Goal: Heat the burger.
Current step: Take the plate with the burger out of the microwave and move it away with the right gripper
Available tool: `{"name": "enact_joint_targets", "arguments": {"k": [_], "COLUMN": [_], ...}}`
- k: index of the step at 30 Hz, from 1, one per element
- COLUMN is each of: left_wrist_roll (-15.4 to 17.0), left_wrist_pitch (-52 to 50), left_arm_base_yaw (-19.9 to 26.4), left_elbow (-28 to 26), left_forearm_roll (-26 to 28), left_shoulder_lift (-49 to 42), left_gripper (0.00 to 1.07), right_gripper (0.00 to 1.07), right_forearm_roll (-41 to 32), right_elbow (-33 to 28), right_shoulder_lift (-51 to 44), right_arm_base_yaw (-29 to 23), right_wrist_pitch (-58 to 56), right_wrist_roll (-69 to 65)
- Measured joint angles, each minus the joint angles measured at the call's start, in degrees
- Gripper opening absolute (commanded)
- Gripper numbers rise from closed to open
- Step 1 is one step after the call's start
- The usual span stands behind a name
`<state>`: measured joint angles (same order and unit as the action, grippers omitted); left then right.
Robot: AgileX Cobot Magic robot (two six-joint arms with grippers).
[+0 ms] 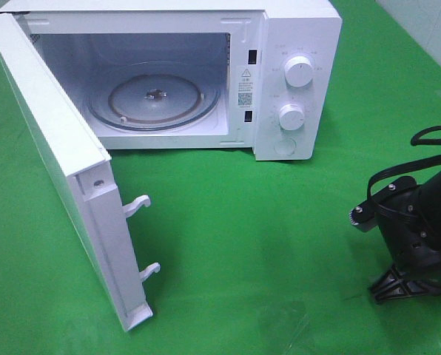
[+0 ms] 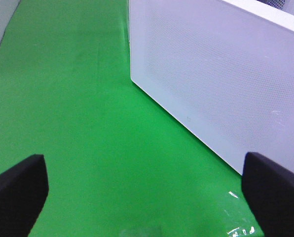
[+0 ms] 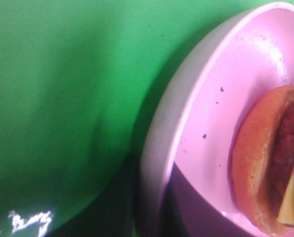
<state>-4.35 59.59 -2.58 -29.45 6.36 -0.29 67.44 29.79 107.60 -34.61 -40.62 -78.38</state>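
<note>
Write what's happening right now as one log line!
microwave: door open, inside empty | burger: on pink plate | left gripper: open

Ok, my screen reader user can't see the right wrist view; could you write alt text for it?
A burger with a browned bun and a yellow cheese edge lies on a pink plate, seen very close and cut off by the frame. The plate sits over a green surface; dark, blurred gripper fingers are visible at its rim.
</note>
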Motion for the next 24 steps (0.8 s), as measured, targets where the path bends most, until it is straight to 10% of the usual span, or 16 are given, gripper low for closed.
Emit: {"name": "enact_joint_targets", "arguments": {"k": [14, 24], "left_wrist_roll": [0.0, 0.0], "left_wrist_pitch": [0.0, 0.0], "left_arm_base_yaw": [0.0, 0.0], "left_elbow": [0.0, 0.0], "left_forearm_roll": [0.0, 0.0], "left_shoulder_lift": [0.0, 0.0], "left_gripper": [1.00, 1.00], "right_gripper": [0.54, 0.54], "right_forearm_roll": [-1.7, -14.2], "right_elbow": [0.5, 0.3], "right_shoulder_lift": [-2.1, -13.6], "right_arm_base_yaw": [2.5, 2.5], "right_wrist_pitch": [0.3, 8.3], "right_wrist_roll": [2.2, 12.7]}}
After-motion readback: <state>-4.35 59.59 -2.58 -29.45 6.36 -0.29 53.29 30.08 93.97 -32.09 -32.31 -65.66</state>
